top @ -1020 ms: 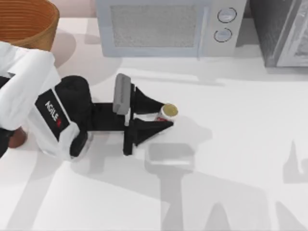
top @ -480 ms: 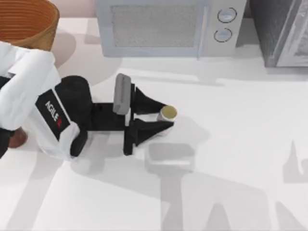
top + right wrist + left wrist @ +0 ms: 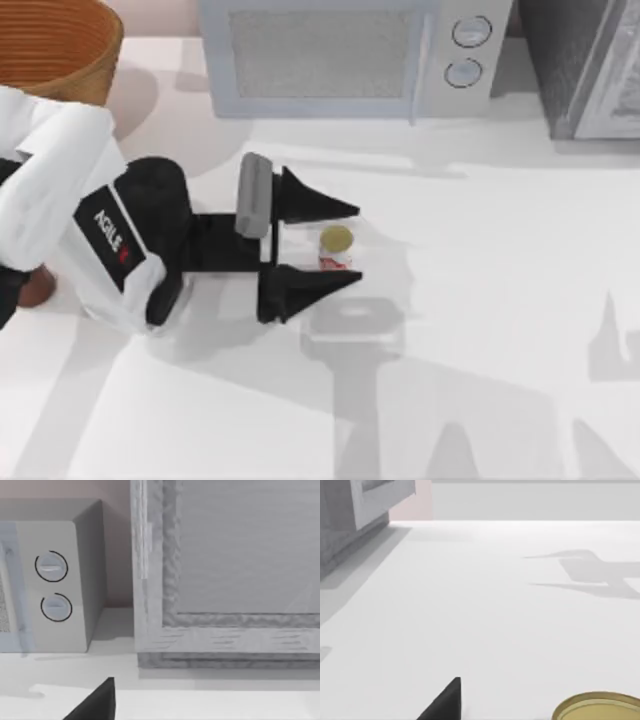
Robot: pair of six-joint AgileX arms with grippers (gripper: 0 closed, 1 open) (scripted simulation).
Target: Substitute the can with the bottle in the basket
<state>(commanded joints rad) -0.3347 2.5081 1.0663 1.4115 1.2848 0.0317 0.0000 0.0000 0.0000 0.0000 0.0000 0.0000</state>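
Since a second ago, left gripper [image 3: 345,244] has spread open, freeing the can [image 3: 335,247]. Can stands upright, gold top up, between the fingers. Basket [image 3: 60,45] sits at ten o'clock.

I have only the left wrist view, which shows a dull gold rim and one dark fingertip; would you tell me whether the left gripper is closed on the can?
Observer: No. In the top view the left gripper is open, with one finger on each side of the small white can with red markings and a gold top.
Operator: Thank you. Is the can upright?
Observer: Yes, it stands upright on the white table, in front of the grey microwave.
Operator: And where is the basket?
Observer: The large round woven wicker basket sits at the far left corner of the table, well apart from the can.
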